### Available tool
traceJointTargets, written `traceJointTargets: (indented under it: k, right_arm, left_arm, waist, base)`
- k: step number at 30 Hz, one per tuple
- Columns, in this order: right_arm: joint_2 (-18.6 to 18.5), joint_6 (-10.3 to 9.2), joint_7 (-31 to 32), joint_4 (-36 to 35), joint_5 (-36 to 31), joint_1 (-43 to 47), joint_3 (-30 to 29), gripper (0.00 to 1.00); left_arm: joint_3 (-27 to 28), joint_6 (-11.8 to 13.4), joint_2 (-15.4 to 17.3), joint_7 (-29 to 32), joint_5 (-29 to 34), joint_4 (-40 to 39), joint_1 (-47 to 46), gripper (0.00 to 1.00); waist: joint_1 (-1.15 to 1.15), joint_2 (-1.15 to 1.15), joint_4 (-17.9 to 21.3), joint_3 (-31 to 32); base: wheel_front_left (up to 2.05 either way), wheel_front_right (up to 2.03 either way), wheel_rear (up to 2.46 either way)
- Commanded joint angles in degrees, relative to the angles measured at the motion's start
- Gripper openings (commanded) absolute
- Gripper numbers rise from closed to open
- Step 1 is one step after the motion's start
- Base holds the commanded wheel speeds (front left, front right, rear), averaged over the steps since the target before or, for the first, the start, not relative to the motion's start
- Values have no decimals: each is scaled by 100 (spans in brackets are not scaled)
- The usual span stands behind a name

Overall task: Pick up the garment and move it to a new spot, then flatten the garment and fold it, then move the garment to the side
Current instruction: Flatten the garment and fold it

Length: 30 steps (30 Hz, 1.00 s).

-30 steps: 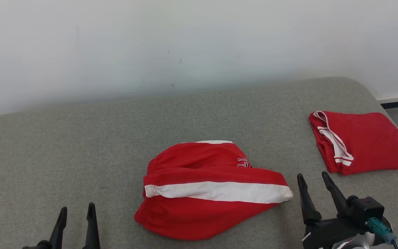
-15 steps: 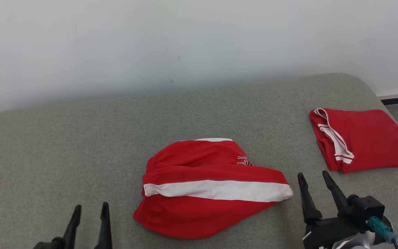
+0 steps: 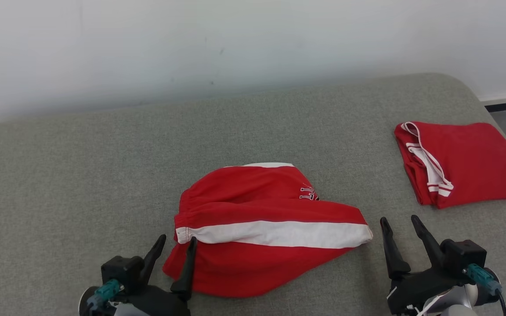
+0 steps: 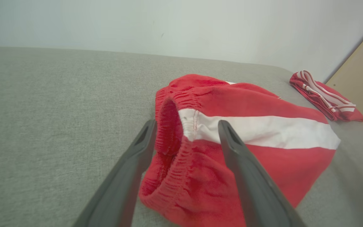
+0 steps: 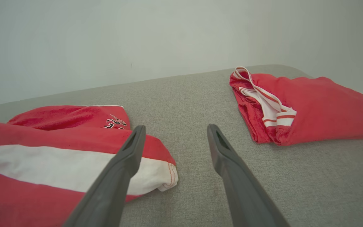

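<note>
Garment (image 3: 270, 232) mid grey cushion (image 3: 59, 175) — long axis left-right.
I see its waistband at the left end, hem pointing right; left gripper (image 3: 177, 238) fingers apart astride the waistband, right gripper (image 3: 399, 218) fingers apart, empty, just beside the hem.

One striped garment (image 3: 275, 235) and one folded garment (image 3: 472, 160) making two garments, lying on one tabletop (image 3: 59, 175), one left tool (image 3: 177, 238) and one right tool (image 3: 399, 218) making two tools, one wall (image 3: 253, 39) standing behind.
</note>
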<state>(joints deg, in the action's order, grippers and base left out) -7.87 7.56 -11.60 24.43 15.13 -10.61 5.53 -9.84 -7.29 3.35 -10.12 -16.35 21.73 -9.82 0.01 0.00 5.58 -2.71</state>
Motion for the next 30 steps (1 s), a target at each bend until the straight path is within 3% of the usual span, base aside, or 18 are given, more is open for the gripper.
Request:
traceJointTargets:
  k: [1,9,10,11,12,13,30]
  right_arm:
    - [14,-17,-4,49,55,-62,22,100]
    - [25,-17,83,366,189,-312,182,100]
    - [30,-17,112,424,232,-338,204,100]
    - [27,-17,136,471,264,-371,226,100]
    - [33,-17,169,523,315,-398,253,100]
    - [41,-17,219,582,357,-419,284,100]
    - [197,-17,413,1316,1610,-859,659,100]
  left_arm:
    - [-76,-7,25,46,-27,102,-153,100]
    - [-253,-9,102,-160,-111,390,-506,100]
    - [-268,-10,111,-180,-122,413,-527,85]
    - [-286,-10,128,-209,-131,440,-552,30]
    - [-303,-10,143,-221,-142,460,-582,7]
    - [-320,-10,153,-236,-149,481,-603,0]
    - [-576,-13,254,-391,-273,613,-605,0]
  waist:
    - [-1,0,64,-151]
    - [-1,0,149,-445]
    - [-1,0,148,-469]
    - [-1,0,147,-486]
    - [-1,0,143,-505]
    - [-1,0,138,-518]
    - [-1,0,33,-640]
  base:
    - [0,0,0]
    - [0,0,0]
    - [0,0,0]
    - [0,0,0]
    - [0,0,0]
    - [0,0,0]
    - [0,0,0]
